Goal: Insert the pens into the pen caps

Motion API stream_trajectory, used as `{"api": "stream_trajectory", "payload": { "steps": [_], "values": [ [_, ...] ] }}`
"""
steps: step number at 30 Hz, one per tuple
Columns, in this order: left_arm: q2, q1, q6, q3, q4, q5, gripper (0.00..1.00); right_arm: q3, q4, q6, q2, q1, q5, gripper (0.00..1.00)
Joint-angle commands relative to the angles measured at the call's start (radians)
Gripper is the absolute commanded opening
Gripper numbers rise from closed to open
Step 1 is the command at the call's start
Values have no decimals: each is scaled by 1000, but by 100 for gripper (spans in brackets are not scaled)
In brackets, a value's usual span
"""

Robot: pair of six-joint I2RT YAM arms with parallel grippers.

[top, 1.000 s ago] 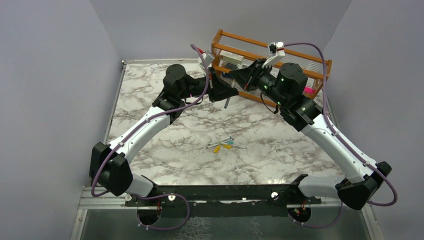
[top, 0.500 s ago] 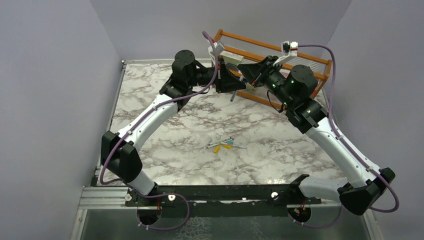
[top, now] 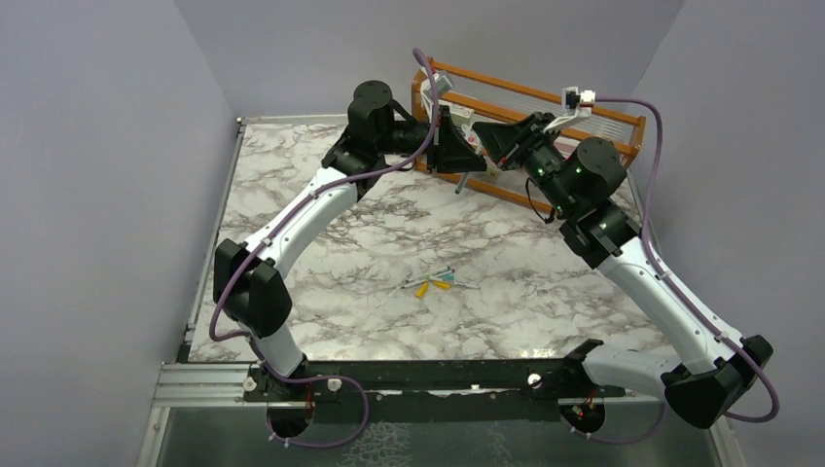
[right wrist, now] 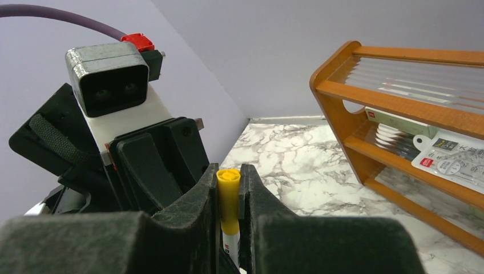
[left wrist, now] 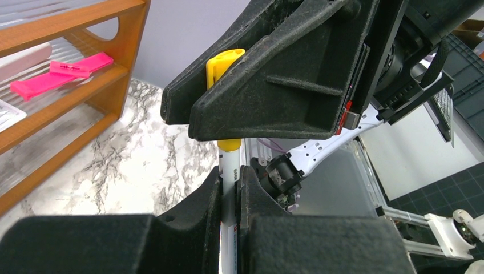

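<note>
pen (left wrist: pixel 230 168), clamped in the left gripper (left wrist: pixel 229 184), meets the yellow cap (right wrist: pixel 228 191) pinched by the right gripper (right wrist: pixel 229 181) above the table near the rack (left wrist: pixel 74 20); any tilt between them could jam or drop it.

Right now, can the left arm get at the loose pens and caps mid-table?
Probably not yet: the left gripper is shut on a pen, its end in the yellow cap that the right gripper holds. Nothing stands between it and the pile, so once freed it likely could.
</note>
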Motion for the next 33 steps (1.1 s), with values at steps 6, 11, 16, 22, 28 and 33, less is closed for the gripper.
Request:
{"api": "stream_trajectory", "payload": {
  "steps": [6, 11, 16, 22, 28, 33],
  "values": [
    [-5, 6, -17, 145, 257, -225, 0, -153, -323, 51, 49, 82, -341, 1],
    [6, 6, -39, 167, 268, -249, 0, -178, -328, 44, 50, 91, -345, 1],
    [36, 6, -71, 164, 268, -254, 0, -182, -345, 15, 48, 94, -323, 1],
    [3, 6, -59, 85, 270, -247, 0, -161, -321, 17, 18, 94, -275, 1],
    [-76, 9, -57, -95, 269, -243, 0, -56, -306, 39, -13, 92, -169, 29],
    [-166, 37, -58, -339, 249, -302, 0, -42, -273, 89, -106, 85, 34, 42]
  ]
}}
